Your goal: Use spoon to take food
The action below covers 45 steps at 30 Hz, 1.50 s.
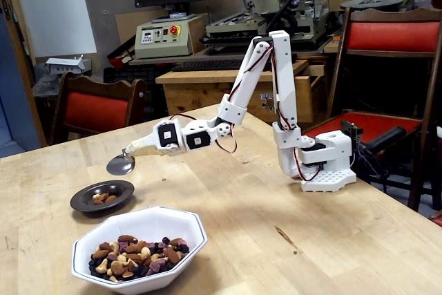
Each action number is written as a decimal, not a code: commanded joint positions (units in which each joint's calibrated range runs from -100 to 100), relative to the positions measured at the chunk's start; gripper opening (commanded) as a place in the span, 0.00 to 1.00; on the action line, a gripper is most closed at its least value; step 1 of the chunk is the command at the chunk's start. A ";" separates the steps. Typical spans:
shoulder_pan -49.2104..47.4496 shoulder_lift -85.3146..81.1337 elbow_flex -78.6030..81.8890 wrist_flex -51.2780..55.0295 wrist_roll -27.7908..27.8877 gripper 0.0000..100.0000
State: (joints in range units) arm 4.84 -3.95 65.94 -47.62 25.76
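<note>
In the fixed view a shiny silver spoon (121,164) is fixed to the tip of the white arm (235,105), where a gripper would be; no separate gripper fingers show. The spoon's oval bowl hangs in the air just above and behind the small dark round plate (83,204), which holds a few nuts (103,198). I cannot tell whether the spoon holds anything. The food (135,255), tan and brown nuts mixed with dark dried fruit, fills the white octagonal bowl (181,224) at the front of the wooden table.
The arm's white base (328,164) stands at the table's right edge. Red-cushioned wooden chairs stand behind the table at left (93,110) and right (390,36). Workshop machines and a monitor line the back wall.
</note>
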 commanded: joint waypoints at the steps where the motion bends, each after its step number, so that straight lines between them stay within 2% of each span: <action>1: -2.09 -1.40 -0.63 -0.76 0.15 0.04; 15: -2.24 -1.49 -0.63 -0.84 -0.73 0.04; 33: -2.61 -1.57 -0.63 -1.47 -17.14 0.04; 39: -2.24 -2.60 -2.04 -1.55 -20.17 0.04; 45: -2.69 -6.11 -6.38 -1.55 -20.90 0.04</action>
State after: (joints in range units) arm 2.93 -4.03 64.91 -47.62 5.15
